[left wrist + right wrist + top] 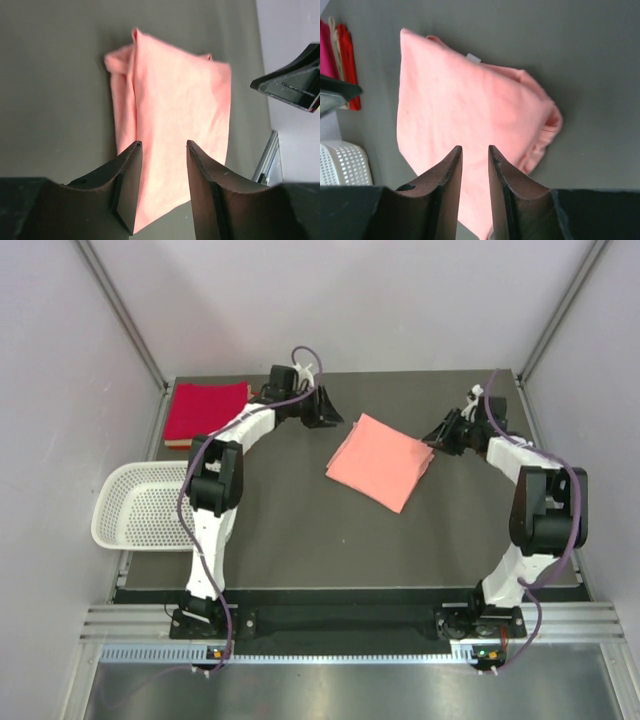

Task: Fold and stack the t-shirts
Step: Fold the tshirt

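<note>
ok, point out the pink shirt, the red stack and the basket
pink t-shirt [380, 462], top view, centre of the folded cloth
red t-shirts [206, 410], top view, top face of the folded stack
white basket [140, 508], top view, bare perforated floor

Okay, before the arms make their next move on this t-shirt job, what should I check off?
1. Salmon-pink t-shirt folded flat on the table: ok, though one edge looks bunched.
2. Left pincer open and empty: ok.
3. Right pincer open and empty: ok, jaws only narrowly apart.
4. Left pincer clear of the shirt: ok in the top view.
5. Right pincer clear of the shirt: cannot tell, it sits close by the shirt's corner.
6. Red folded stack at the far left corner, top bare to take another shirt: ok.
</note>
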`<state>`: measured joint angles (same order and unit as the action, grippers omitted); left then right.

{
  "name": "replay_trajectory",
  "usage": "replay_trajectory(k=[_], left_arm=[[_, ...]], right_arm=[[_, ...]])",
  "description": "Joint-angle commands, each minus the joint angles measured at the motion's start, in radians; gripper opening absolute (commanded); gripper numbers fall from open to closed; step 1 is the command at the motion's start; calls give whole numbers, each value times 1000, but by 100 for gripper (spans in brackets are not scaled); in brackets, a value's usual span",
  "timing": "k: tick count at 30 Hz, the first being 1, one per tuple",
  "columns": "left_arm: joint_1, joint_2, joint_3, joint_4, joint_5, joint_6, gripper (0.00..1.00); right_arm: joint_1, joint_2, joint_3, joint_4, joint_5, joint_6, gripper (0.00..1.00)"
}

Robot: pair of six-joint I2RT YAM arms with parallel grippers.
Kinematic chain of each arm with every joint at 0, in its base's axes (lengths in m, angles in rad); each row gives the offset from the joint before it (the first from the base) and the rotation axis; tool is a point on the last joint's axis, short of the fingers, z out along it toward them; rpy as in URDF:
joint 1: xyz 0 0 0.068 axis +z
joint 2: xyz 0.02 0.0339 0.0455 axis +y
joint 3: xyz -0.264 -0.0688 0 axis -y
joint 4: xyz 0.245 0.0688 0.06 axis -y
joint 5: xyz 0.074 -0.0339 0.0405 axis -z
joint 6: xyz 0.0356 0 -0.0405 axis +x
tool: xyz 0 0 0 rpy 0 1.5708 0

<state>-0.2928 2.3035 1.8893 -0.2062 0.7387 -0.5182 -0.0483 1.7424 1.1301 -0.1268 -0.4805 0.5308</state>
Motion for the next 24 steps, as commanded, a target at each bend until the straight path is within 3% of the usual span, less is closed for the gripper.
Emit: replay_trajectory(k=[1,6,11,18,24], left_arm=[[-32,-13,-56,-44,-13,52,45],[-32,-39,-127,-35,-51,32,44],[-32,-58,-128,-58,-81,33,44],[-42,-119,-111,-177,-220,92,44],[-130,-200,-150,-179,-234,103,44]], right_arm=[[34,52,-24,84,-49,54,27],[-1,111,-174,239,6,78,24],[-5,83,-214,292,-13,55,24],[-10,-73,-170,202,-33,49,24],[-12,-19,-73,208,-59,77,22]])
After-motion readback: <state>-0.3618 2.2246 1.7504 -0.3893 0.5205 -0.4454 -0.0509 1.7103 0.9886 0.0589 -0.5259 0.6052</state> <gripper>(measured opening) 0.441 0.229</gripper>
